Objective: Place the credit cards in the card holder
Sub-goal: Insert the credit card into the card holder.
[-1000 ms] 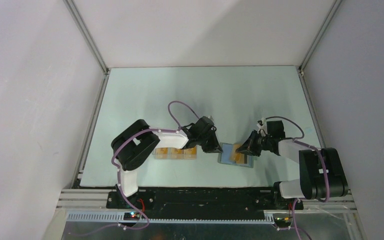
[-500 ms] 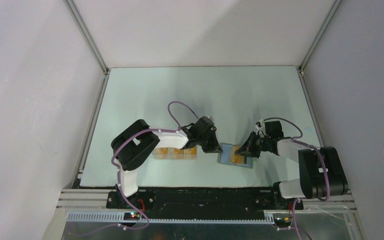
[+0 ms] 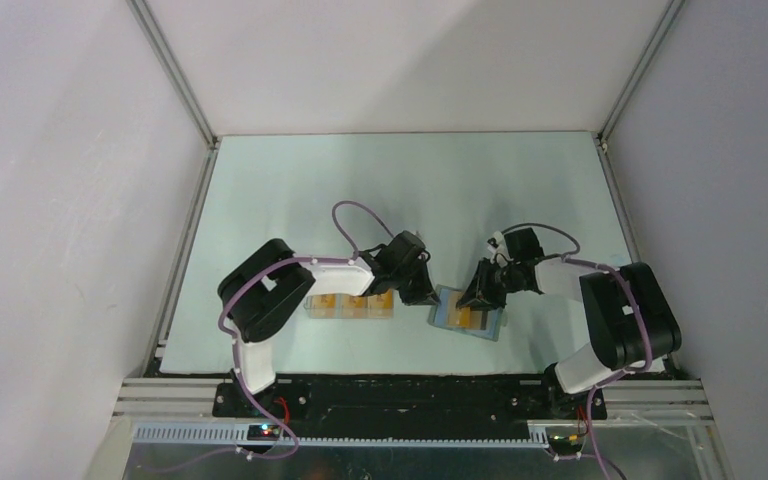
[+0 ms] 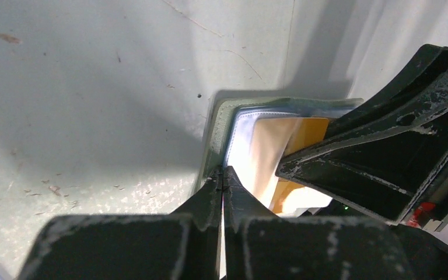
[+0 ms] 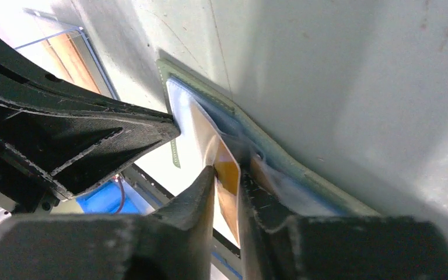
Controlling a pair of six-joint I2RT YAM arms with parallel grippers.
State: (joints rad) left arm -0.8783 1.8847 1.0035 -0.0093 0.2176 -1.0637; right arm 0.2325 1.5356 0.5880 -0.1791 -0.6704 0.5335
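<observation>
The card holder point(image 3: 467, 314) lies open on the table, grey-green outside and light blue inside; it also shows in the left wrist view point(image 4: 217, 125) and the right wrist view point(image 5: 303, 175). My left gripper point(image 3: 424, 294) is shut, its tips point(image 4: 222, 175) pressed against the holder's left edge. My right gripper point(image 3: 477, 296) is slightly open around an orange-tan credit card point(image 5: 227, 170), held edge-on with its front end in the holder's inner pocket. The card shows in the left wrist view point(image 4: 308, 131). More credit cards point(image 3: 350, 305) lie in a row to the left.
The row of cards sits in a clear plastic box point(image 3: 312, 308) under my left forearm. The two grippers almost touch over the holder. The table's near edge point(image 3: 380, 374) is close in front, and frame posts stand at the corners.
My right gripper has moved left over the holder with the card. The holder has shifted slightly left and turned a little. My left gripper has barely moved.
</observation>
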